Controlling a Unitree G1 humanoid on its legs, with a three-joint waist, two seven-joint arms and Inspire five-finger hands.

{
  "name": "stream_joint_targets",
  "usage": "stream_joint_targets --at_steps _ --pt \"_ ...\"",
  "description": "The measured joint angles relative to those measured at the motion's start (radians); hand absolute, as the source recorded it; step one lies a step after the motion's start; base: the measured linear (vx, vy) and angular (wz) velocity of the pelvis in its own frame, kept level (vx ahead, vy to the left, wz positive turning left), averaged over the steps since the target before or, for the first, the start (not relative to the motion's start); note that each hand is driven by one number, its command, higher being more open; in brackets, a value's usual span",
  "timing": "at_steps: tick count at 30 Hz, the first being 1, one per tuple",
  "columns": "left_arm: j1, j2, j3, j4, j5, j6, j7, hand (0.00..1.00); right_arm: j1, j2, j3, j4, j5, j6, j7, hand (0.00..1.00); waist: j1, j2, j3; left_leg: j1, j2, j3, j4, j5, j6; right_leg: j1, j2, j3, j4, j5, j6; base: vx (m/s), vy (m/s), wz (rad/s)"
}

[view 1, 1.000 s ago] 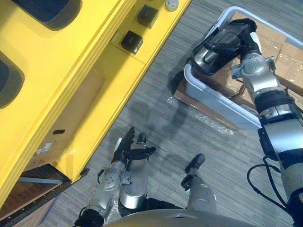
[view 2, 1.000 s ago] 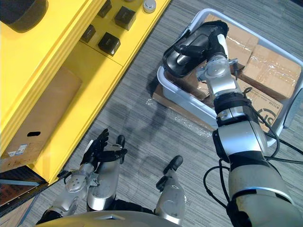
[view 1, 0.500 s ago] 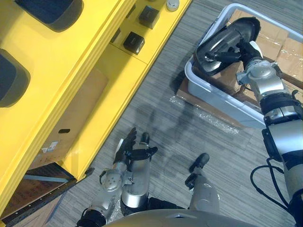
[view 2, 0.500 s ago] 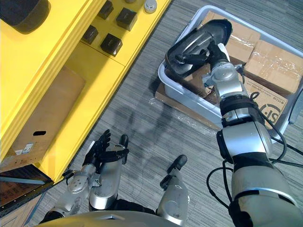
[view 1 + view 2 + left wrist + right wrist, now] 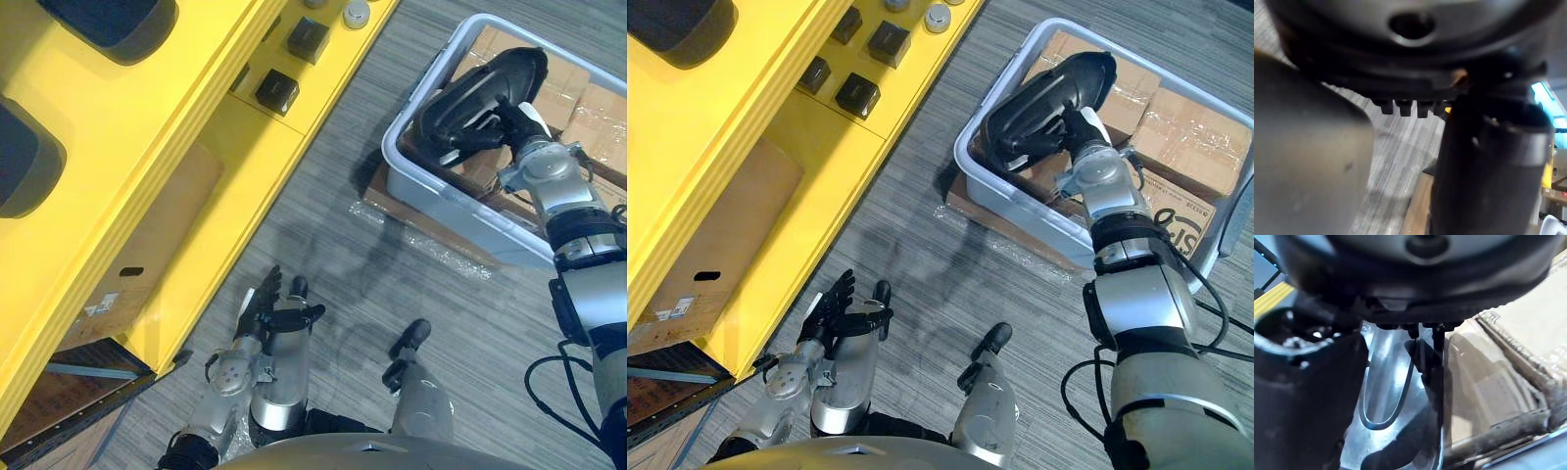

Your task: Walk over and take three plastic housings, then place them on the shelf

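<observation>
My right hand (image 5: pixel 1081 129) holds, with its fingers spread, a black plastic housing (image 5: pixel 480 91), a long glossy shell held tilted above the pale grey bin (image 5: pixel 431 199). Its shiny inner face (image 5: pixel 1385 382) lies just past the hand in the right wrist view. More dark housings (image 5: pixel 106 22) rest on top of the yellow shelf (image 5: pixel 201 147) at the left. My left hand (image 5: pixel 263 305) hangs low beside the shelf's foot, open and holding nothing.
Small black boxes (image 5: pixel 275 89) and round caps (image 5: pixel 354 12) sit on a lower ledge of the shelf. Taped cardboard boxes (image 5: pixel 1190 142) lie inside and under the bin. Grey striped carpet (image 5: pixel 392 274) stretches between shelf and bin.
My right hand has carried the housing slightly to the right and tipped it more lengthwise above the bin. The left hand has stayed where it was.
</observation>
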Motion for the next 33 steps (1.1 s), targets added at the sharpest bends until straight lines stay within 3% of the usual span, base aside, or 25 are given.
stream_joint_targets --at_steps 8,14,20,24,28,33 --pt "0.012 0.021 0.02 -0.019 -0.027 0.018 -0.001 1.0 0.056 -0.039 -0.061 0.015 -0.03 0.034 -0.058 1.0 -0.023 -0.037 0.004 -0.005 0.006 0.008 0.004 -0.004 0.001 -0.013 0.001 0.012 0.008 -0.001 -0.001 -0.03 0.042 -0.05" --pt "0.039 0.024 0.024 -0.045 -0.032 0.017 0.014 1.0 0.069 -0.089 -0.079 -0.065 -0.035 0.115 -0.16 1.0 -0.037 -0.039 0.005 -0.019 0.012 0.01 0.013 -0.004 0.0 -0.029 0.006 0.018 0.008 -0.001 -0.002 0.0 0.035 -0.02" --pt "0.04 0.024 0.024 -0.045 -0.035 0.017 0.02 1.0 0.069 -0.118 -0.089 -0.086 -0.036 0.144 -0.252 1.0 -0.045 -0.039 0.006 -0.017 0.015 0.015 0.011 -0.005 -0.001 -0.032 0.008 0.023 0.009 -0.001 -0.002 0.01 0.01 -0.02" --pt "0.041 0.024 0.024 -0.045 -0.039 0.016 0.02 1.0 0.07 -0.118 -0.089 -0.086 -0.035 0.141 -0.259 1.0 -0.046 -0.039 0.005 -0.017 0.015 0.015 0.006 -0.005 0.0 -0.032 0.008 0.023 0.009 -0.001 -0.002 0.0 0.0 0.0" --pt "0.044 0.024 0.025 -0.045 -0.038 0.012 0.02 1.0 0.072 -0.118 -0.111 -0.121 -0.026 0.089 -0.37 1.0 -0.052 -0.039 0.006 -0.015 0.015 0.016 0.004 -0.005 -0.001 -0.031 0.008 0.024 0.01 -0.001 -0.002 -0.01 0.026 0.0" --pt "0.068 0.019 0.035 -0.076 -0.03 0.012 0.02 1.0 0.193 -0.115 -0.234 -0.407 0.037 0.018 -0.487 1.0 -0.074 -0.046 0.008 0.024 0.018 0.03 -0.009 -0.006 -0.002 -0.011 0.008 0.036 0.01 -0.001 -0.002 0.02 0.03 -0.06"
